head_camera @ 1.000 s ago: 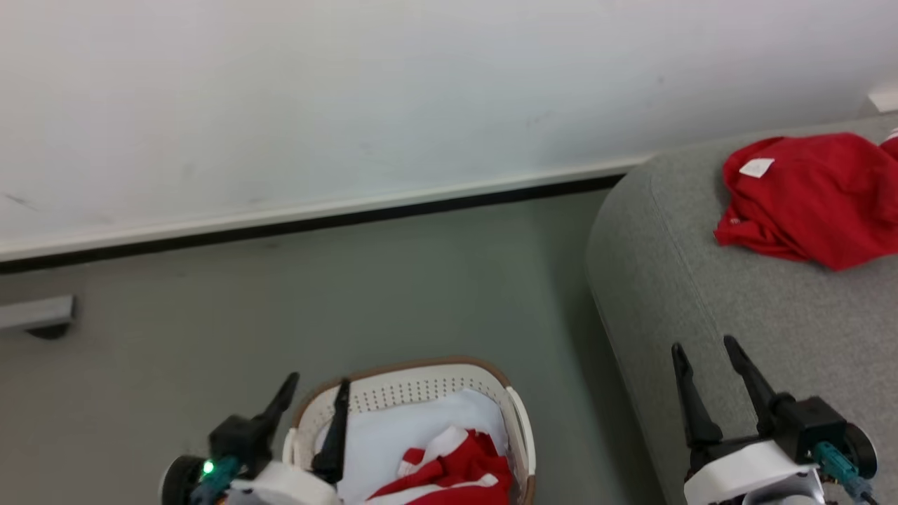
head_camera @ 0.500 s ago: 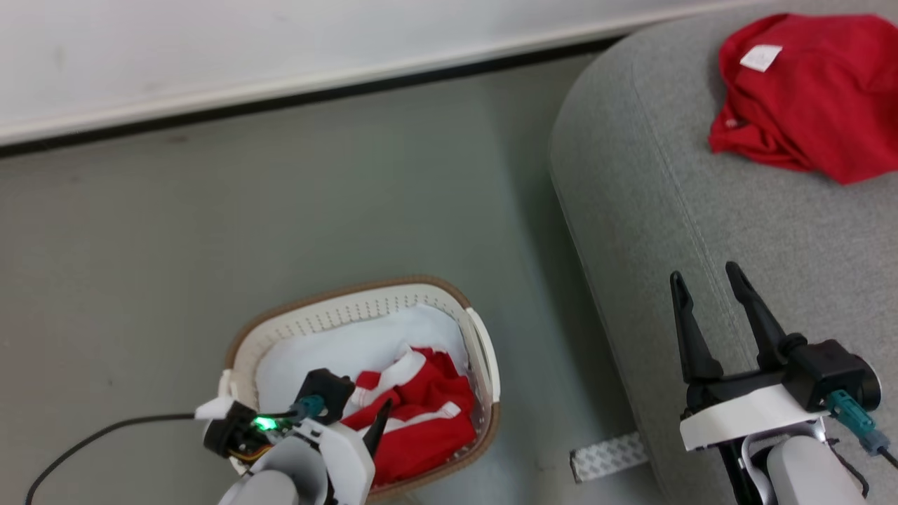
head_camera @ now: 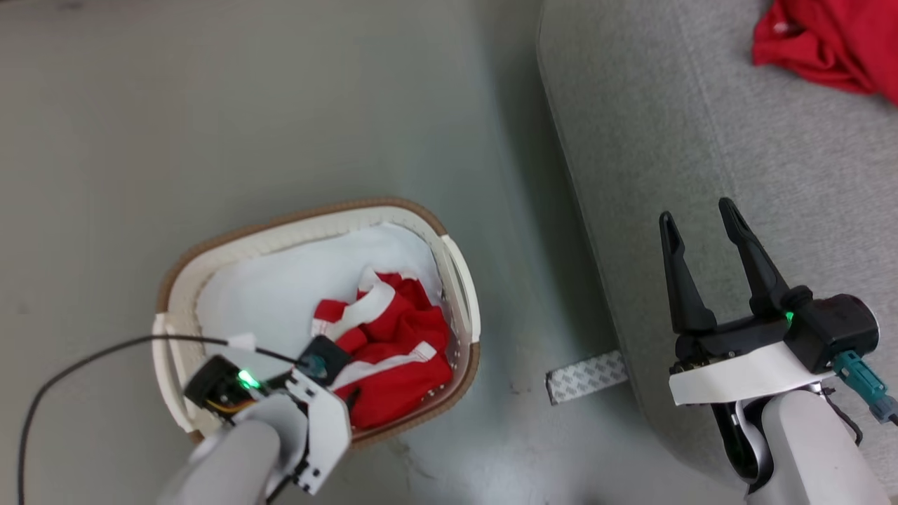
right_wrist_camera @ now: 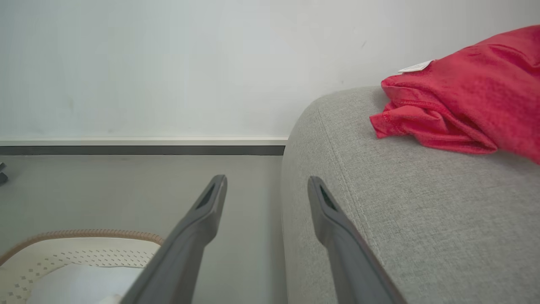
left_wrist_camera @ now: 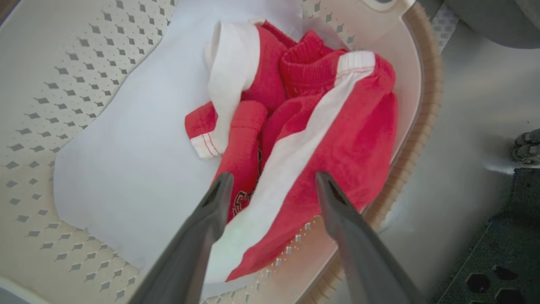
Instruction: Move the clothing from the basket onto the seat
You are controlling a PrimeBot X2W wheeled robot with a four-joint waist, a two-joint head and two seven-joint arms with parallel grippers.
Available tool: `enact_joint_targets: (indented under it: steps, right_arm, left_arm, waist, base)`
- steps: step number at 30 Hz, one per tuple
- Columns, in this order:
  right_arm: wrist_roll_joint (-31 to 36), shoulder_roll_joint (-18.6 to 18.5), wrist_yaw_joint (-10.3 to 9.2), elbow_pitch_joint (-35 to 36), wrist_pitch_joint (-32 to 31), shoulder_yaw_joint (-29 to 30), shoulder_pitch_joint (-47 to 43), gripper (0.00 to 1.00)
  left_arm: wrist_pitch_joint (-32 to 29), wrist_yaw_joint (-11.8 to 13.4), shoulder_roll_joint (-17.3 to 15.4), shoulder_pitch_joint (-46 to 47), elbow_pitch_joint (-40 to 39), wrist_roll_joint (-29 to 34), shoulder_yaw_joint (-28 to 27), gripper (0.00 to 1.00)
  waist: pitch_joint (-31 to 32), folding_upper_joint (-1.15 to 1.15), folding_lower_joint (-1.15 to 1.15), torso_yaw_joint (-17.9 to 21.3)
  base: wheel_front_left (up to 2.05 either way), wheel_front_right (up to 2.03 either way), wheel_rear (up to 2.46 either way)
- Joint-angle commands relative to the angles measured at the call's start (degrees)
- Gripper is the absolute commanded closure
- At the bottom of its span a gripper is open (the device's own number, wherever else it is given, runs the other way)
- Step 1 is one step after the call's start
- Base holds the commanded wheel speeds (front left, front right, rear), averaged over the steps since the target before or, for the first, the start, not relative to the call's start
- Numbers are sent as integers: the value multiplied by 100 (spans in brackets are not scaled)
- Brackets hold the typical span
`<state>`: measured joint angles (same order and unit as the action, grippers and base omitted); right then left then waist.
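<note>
Wide-spread and empty, the left gripper (left_wrist_camera: 273,177) hung nose-down inside the basket (left_wrist_camera: 426,105). Its two fingers straddled the white stripe of the red-and-white garment (left_wrist_camera: 337,139), a stance that looked chosen so that closing would pinch a thick fold rather than a loose edge. Whether the tips touched the cloth could not be told. That garment lay bunched against the basket wall nearer the seat (head_camera: 701,105), on top of a pale flat pad (left_wrist_camera: 126,147) that lined the bottom and was probably not meant to be lifted. The basket stood on the grey floor (head_camera: 210,105) near the seat, close enough, it seemed, for a short carry across. Over the seat's rounded edge the right gripper (head_camera: 696,212) hovered, fingers likewise parted and holding nothing, apparently kept clear of the reach. Farthest off, a plain red garment (head_camera: 821,42) lay crumpled on the seat, so part of the job looked done.
</note>
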<state>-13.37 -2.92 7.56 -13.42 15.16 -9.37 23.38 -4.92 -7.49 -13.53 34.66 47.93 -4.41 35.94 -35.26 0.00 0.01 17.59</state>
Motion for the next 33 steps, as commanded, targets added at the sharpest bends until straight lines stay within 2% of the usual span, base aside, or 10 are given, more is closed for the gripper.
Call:
enact_joint_targets:
  steps: [1, 12, 19, 21, 23, 26, 27, 28, 33]
  right_arm:
    - [-28, 1, -14, 53, -2, -20, 88, 0]
    - [-39, 2, -15, 146, -2, -90, 152, 0]
    - [-23, 1, -14, 207, -2, -109, 178, 0]
    - [3, 2, -15, 212, -2, -91, 195, 0]
    - [27, 2, -15, 225, -2, -71, 209, 0]
    - [58, 2, -15, 220, -2, -47, 234, 0]
    - [73, 2, -15, 216, -2, -33, 243, 0]
    - [86, 2, -15, 211, -2, -24, 257, 0]
    - [116, 2, -15, 160, -2, -7, 302, 0]
  left_arm:
    - [64, 10, -94, 183, 158, -57, 23, 0]
    - [284, 12, -159, 711, 839, -279, 345, 0]
    - [425, 11, -64, 989, 1065, -387, 498, 1]
    - [459, 11, -25, 1061, 1146, -442, 597, 50]
    - [469, 11, 39, 1114, 1217, -537, 692, 60]
    - [500, 11, 122, 1172, 1296, -656, 875, 68]
    - [513, 11, 140, 1205, 1325, -700, 934, 75]
    - [536, 11, 160, 1232, 1349, -752, 996, 99]
    - [682, 11, 280, 1273, 1395, -1088, 1192, 100]
  waist:
    - [-251, 0, -1, 50]
    - [-690, 0, -1, 109]
    - [-932, 0, -1, 126]
    - [-991, 0, -1, 120]
    - [-1037, 0, -1, 111]
    - [-1079, 0, -1, 89]
    - [-1088, 0, -1, 78]
    - [-1096, 0, -1, 67]
    - [-1008, 0, -1, 12]
  base:
    - [0, 0, 0]
    - [0, 0, 0]
    - [0, 0, 0]
    - [0, 0, 0]
    - [0, 0, 0]
    - [0, 0, 0]
    - [0, 0, 0]
    - [0, 0, 0]
    - [0, 0, 0]
